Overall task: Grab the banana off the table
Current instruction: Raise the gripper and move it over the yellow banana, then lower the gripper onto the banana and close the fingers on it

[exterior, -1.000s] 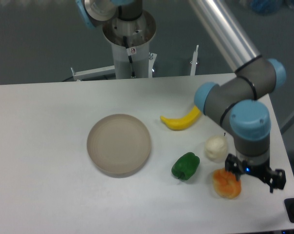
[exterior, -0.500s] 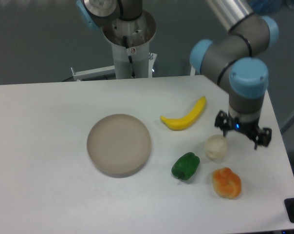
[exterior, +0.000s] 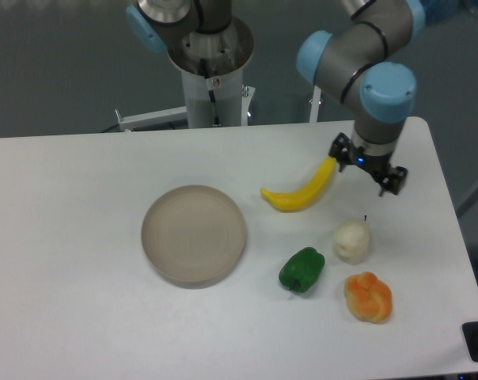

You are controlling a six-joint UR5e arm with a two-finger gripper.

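The bright-yellow banana (exterior: 300, 191) lies on the white table (exterior: 81, 237), right of centre, curving up toward the right. My gripper (exterior: 367, 170) hangs above the table just beyond the banana's upper right tip, its black fingers spread open with nothing between them. The banana's far tip sits close to the left finger; whether they touch is unclear.
A round beige plate (exterior: 194, 234) rests left of the banana. A white garlic-like bulb (exterior: 351, 241), a green pepper (exterior: 302, 269) and an orange lumpy fruit (exterior: 369, 297) sit in front of the banana. The arm's base column (exterior: 214, 75) stands behind the table.
The gripper has travelled from the front right, near the orange fruit, back and slightly left to the banana's upper tip. None of the objects have moved.
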